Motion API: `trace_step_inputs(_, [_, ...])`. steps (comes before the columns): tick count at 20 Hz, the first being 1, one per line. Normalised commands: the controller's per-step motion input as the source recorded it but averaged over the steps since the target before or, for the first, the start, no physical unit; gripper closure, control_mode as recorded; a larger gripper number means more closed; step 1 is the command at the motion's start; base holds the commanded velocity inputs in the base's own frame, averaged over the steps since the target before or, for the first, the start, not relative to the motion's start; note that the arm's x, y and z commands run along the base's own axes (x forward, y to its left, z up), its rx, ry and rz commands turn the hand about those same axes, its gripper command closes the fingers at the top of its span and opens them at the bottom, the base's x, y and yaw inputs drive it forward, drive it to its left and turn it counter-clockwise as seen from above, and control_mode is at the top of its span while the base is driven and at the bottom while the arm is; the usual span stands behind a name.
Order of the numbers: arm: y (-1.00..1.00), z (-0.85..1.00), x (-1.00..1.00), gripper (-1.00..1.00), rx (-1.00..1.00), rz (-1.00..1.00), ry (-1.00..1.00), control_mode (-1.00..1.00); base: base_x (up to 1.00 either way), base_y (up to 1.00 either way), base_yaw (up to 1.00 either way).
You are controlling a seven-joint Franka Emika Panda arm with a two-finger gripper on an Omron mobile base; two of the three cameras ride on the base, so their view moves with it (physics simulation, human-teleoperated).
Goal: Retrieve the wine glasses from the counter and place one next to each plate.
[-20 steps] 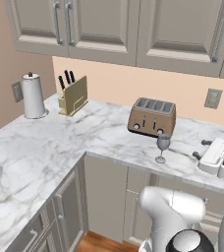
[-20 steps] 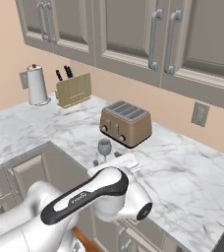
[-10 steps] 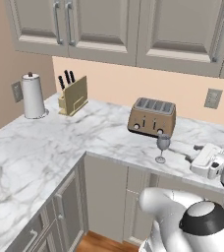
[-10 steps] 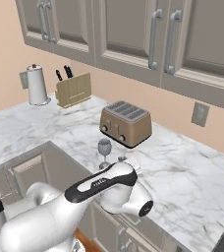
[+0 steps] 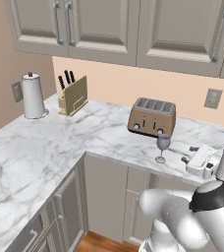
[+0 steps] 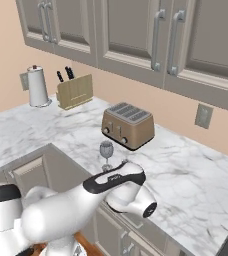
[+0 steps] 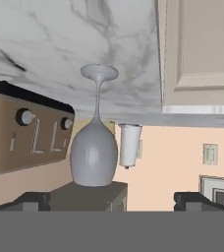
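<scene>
Here the glass [image 5: 162,147] is seen upright near the bench [image 5: 84,133] edge, just before the toaster [image 5: 152,116]; light, fragile, slippery, best taken at the bowl. The end effector [image 7: 109,197] is spread wide, empty

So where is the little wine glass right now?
The wine glass stands upright near the front edge of the counter, just in front of the toaster; in the left base view the fingers are to its right.
</scene>
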Motion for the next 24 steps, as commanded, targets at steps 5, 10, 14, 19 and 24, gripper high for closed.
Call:
trace_step_inputs(5, [0.0, -0.21, 0.27, -1.0, 0.0, 0.0, 0.04, -1.0, 0.0, 0.0, 0.0])
trace_step_inputs(10, [0.0, -0.17, 0.2, -1.0, 0.0, 0.0, 0.02, -1.0, 0.0, 0.0, 0.0])
trace_step_inputs(14, [0.11, -0.13, 0.12, -1.0, 0.0, 0.0, 0.03, -1.0, 0.0, 0.0, 0.0])
trace_step_inputs(19, [0.16, -0.12, 0.24, -1.0, 0.0, 0.0, 0.04, -1.0, 0.0, 0.0, 0.0])
trace_step_inputs(24, [0.12, -0.09, 0.27, -1.0, 0.0, 0.0, 0.01, -1.0, 0.0, 0.0, 0.0])
